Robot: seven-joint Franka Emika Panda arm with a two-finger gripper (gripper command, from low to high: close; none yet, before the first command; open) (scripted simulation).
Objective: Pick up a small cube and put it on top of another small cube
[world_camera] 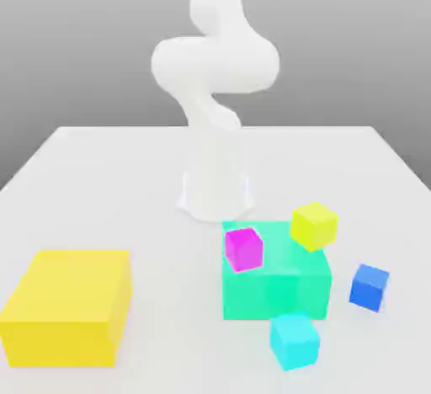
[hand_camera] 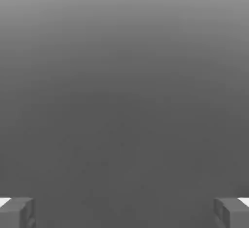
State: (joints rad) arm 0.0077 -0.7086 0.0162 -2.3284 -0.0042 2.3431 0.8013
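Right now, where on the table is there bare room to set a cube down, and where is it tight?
Bare table lies behind the big yellow block, stretching to the arm base, and between that block and the green block. It is crowded on the exterior view's right: magenta, yellow, blue and cyan cubes cluster on and around the green block.

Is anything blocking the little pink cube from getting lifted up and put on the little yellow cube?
Nothing visible blocks it. The pink cube sits on top of the big green block with open space above it. The yellow cube is on that block too, near its far corner on the exterior view's right, its top bare.
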